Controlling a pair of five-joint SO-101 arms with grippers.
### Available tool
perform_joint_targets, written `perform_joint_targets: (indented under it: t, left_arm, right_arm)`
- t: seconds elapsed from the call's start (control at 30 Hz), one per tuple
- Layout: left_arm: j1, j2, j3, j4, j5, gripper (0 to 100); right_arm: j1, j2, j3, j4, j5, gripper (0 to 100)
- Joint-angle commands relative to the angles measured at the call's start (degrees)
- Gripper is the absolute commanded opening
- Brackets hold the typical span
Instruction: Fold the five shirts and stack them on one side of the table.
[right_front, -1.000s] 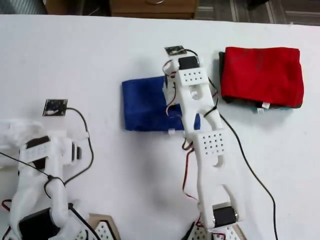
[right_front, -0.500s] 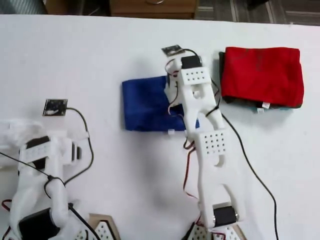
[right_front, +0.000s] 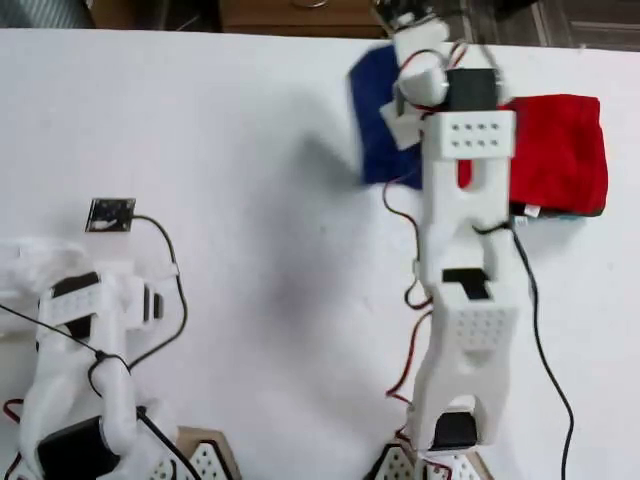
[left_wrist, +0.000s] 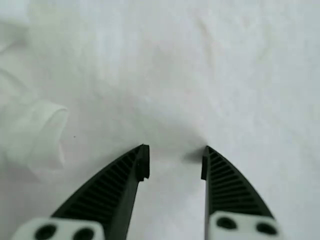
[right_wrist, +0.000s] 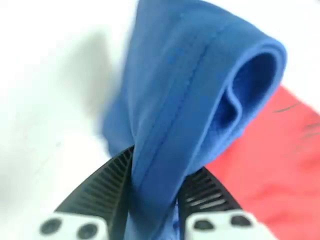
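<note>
Blur smears blue shirt (right_front: 372, 115) (arm (right_front: 465, 210) overlaps red shirt (right_front: 560, 150)).

Blue shirt (right_wrist: 190, 100): soft knit cloth, matt, stitched seam along the fold. Red shirt (right_front: 560, 150): matt cloth too. Table (right_front: 250, 120): white, matt, faintly mottled (cloth cover perhaps, can't tell). Arm shells (right_front: 465, 330): white plastic, smooth, dull sheen. Left gripper (left_wrist: 174, 162) fingers (left_wrist: 125, 185): black plastic, ribbed inner faces. Cabinet (right_front: 300, 15): wood, satin.

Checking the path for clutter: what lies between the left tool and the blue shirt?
Only bare table, in the high view; the blue shirt hangs clamped in the right tool.
</note>
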Motion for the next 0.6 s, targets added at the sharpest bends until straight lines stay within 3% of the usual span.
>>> perform_joint_targets:
  t: [0.0,0.27,0.57]
  left_arm:
    - [0.79,-0.44,-0.04,-1.67,0.44,19]
    - [0.79,-0.44,-0.04,-1.67,0.44,19]
    - [0.79,-0.44,-0.04,-1.67,0.44,19]
  right_arm:
    - [4.09,-9.1,-0.62,1.27,3.78,1.9]
    - [17.71,-9.63,-0.62,1.27,12.84,1.9]
    - [26.33,-2.24,-1.14,0.92,22.15,1.9]
